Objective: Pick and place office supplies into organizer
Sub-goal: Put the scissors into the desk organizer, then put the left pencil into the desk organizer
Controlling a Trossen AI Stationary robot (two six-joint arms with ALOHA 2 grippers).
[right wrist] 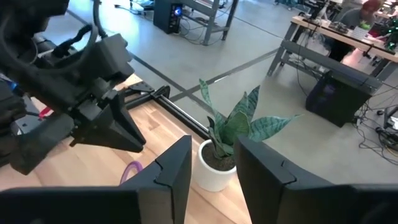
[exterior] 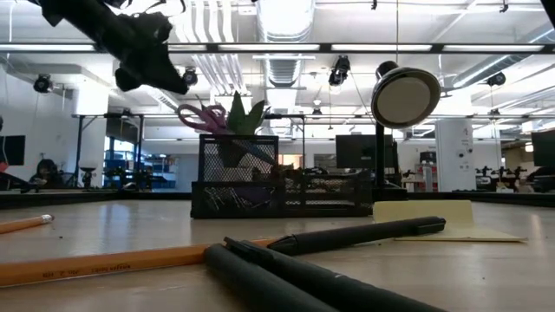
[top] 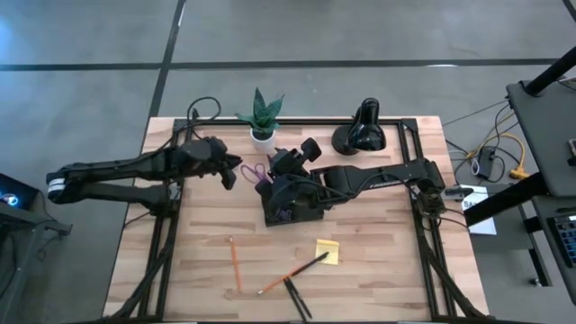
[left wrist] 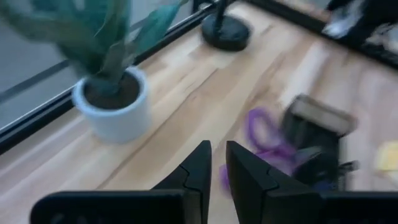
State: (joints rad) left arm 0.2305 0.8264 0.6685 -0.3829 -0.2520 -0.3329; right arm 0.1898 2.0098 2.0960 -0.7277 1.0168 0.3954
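Note:
The black mesh organizer (top: 292, 205) (exterior: 286, 186) stands mid-table. The purple-handled scissors (top: 255, 171) (exterior: 205, 115) stick up out of its tall cup, handles on top. My left gripper (top: 231, 173) (left wrist: 217, 163) hovers just left of those handles, fingers shut with nothing between them. My right gripper (top: 290, 162) (right wrist: 214, 158) hangs above the organizer's far side, open and holding nothing. On the near table lie an orange pencil (top: 236, 265), a second orange pencil (top: 277, 280), black pens (top: 297, 299) and a yellow sticky-note pad (top: 328, 251).
A small potted plant (top: 263, 121) (right wrist: 217, 158) stands at the far edge just beyond both grippers. The black desk lamp (top: 360, 133) sits to its right, its round head (exterior: 406, 95) high above the table. Bare wood lies left of the organizer.

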